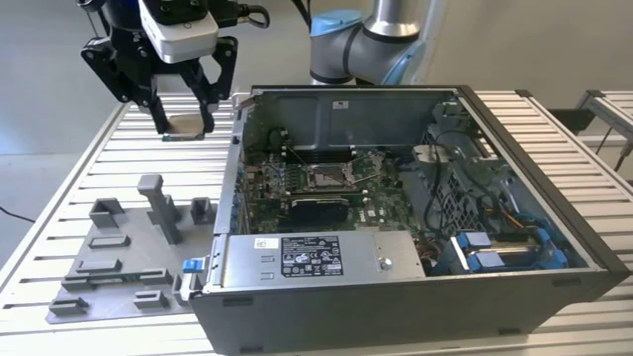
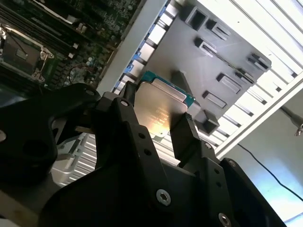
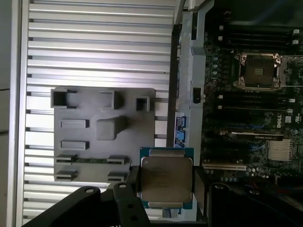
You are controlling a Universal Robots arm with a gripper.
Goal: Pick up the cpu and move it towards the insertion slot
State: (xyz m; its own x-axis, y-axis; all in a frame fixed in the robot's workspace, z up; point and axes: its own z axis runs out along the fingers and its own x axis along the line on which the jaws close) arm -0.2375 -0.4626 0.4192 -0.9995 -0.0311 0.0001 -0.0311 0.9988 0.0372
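One black two-finger gripper (image 1: 185,126) clamped on the thin square silvery cpu (image 1: 185,124), lifted above the slatted table (image 1: 118,159), well apart from the silver-framed insertion slot (image 1: 325,176) inside the open computer case (image 1: 514,193).

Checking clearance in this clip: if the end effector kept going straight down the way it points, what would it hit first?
Probably the slatted table. The end effector, shut on the cpu, hangs over bare slats left of the computer case; depth is uncertain.
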